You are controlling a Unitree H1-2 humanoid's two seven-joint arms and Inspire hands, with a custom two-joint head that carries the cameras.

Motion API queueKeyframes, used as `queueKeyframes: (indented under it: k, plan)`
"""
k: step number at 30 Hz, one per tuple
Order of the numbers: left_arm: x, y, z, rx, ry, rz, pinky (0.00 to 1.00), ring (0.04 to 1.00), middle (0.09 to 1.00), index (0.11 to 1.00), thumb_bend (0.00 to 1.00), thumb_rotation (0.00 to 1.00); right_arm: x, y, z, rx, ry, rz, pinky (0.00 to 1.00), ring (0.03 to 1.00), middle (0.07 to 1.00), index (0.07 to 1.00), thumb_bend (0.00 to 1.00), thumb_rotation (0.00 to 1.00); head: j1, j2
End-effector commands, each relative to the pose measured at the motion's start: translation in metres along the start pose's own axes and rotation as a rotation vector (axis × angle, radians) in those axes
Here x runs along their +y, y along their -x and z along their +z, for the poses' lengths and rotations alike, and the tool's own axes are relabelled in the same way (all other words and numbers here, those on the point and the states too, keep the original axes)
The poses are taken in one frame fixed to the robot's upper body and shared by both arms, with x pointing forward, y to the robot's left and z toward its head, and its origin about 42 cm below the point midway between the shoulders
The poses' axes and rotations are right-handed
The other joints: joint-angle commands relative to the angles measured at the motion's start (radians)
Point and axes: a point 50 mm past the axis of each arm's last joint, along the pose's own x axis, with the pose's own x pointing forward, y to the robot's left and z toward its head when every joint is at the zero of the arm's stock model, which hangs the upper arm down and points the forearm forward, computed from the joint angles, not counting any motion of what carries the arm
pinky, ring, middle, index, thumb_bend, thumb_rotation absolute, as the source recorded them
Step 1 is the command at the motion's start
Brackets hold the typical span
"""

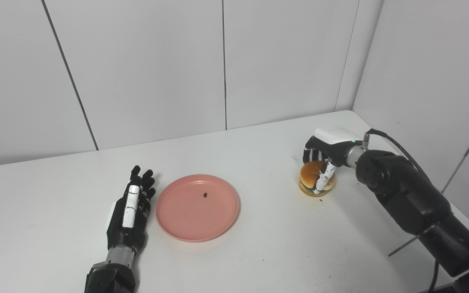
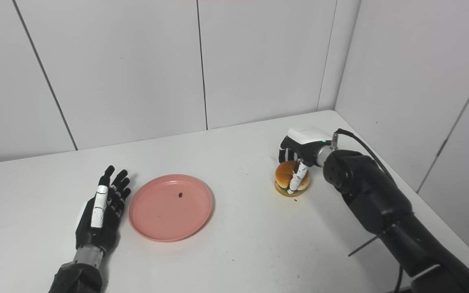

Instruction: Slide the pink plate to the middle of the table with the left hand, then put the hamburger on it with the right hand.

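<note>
The left robot hand point(image 1: 130, 207) is lying on its edge on the white counter point(image 1: 259, 244), fingers stretched out and released, just beside the pink plate point(image 1: 197, 207), which is sitting immediately to that hand's right. Well apart, the right robot hand point(image 1: 323, 156) is reaching down over the hamburger point(image 1: 311, 176), its fingers and thumb grasping the bun while the hamburger is resting on the counter.

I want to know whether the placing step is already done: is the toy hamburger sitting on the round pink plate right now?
No: the toy hamburger sits on the white table, gripped by the black right hand, well apart from the round pink plate.
</note>
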Motion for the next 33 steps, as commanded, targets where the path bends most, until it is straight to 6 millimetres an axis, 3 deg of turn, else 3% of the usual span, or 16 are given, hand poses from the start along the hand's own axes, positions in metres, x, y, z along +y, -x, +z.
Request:
queueKeyframes:
  k: [1, 8, 15, 17, 20, 25, 29, 31, 33]
  plan:
    - [0.009, 0.023, -0.036, 0.119, 0.035, 0.046, 1.0, 0.966, 0.931, 0.987, 0.77, 0.75, -0.031, 0.004, -0.003, -0.026, 0.039, -0.096, 0.29, 0.367, 0.435, 0.512, 0.52, 0.0, 0.0, 0.0]
    - [0.007, 0.022, -0.036, 0.125, 0.033, 0.047, 1.0, 0.961, 0.918, 0.976, 0.76, 0.75, -0.035, 0.011, 0.006, -0.041, 0.067, -0.115, 0.26, 0.345, 0.418, 0.516, 0.52, 0.0, 0.016, 0.003]
    - [-0.004, 0.021, -0.036, 0.13, 0.052, 0.053, 1.0, 0.959, 0.916, 0.968, 0.77, 0.72, -0.054, 0.028, 0.036, -0.13, 0.074, -0.149, 0.39, 0.469, 0.469, 0.51, 0.52, 0.0, 0.075, 0.012]
    - [-0.008, 0.02, -0.037, 0.13, 0.055, 0.052, 1.0, 0.951, 0.913, 0.964, 0.79, 0.71, -0.058, 0.033, 0.051, -0.17, 0.087, -0.159, 0.34, 0.404, 0.465, 0.544, 0.51, 0.0, 0.094, 0.013]
    - [-0.014, 0.019, -0.039, 0.126, 0.048, 0.05, 1.0, 0.943, 0.916, 0.967, 0.79, 0.72, -0.058, 0.039, 0.067, -0.226, 0.098, -0.168, 0.28, 0.38, 0.453, 0.545, 0.51, 0.0, 0.138, 0.014]
    - [-0.023, 0.017, -0.043, 0.107, 0.01, 0.05, 1.0, 0.948, 0.937, 0.988, 0.8, 0.76, -0.058, 0.046, 0.092, -0.28, 0.096, -0.18, 0.32, 0.39, 0.465, 0.549, 0.51, 0.0, 0.198, 0.011]
    - [-0.032, 0.015, -0.046, 0.103, 0.018, 0.054, 1.0, 0.953, 0.938, 0.999, 0.79, 0.76, -0.058, 0.049, 0.108, -0.326, 0.091, -0.19, 0.27, 0.378, 0.455, 0.545, 0.51, 0.0, 0.246, 0.009]
    - [-0.036, 0.013, -0.048, 0.1, 0.025, 0.054, 1.0, 0.96, 0.936, 1.0, 0.77, 0.75, -0.059, 0.049, 0.117, -0.35, 0.085, -0.19, 0.26, 0.404, 0.494, 0.501, 0.52, 0.0, 0.27, 0.008]
    - [-0.04, 0.012, -0.05, 0.096, 0.024, 0.053, 1.0, 0.959, 0.934, 1.0, 0.77, 0.74, -0.061, 0.049, 0.124, -0.375, 0.075, -0.186, 0.28, 0.381, 0.464, 0.536, 0.51, 0.0, 0.293, 0.008]
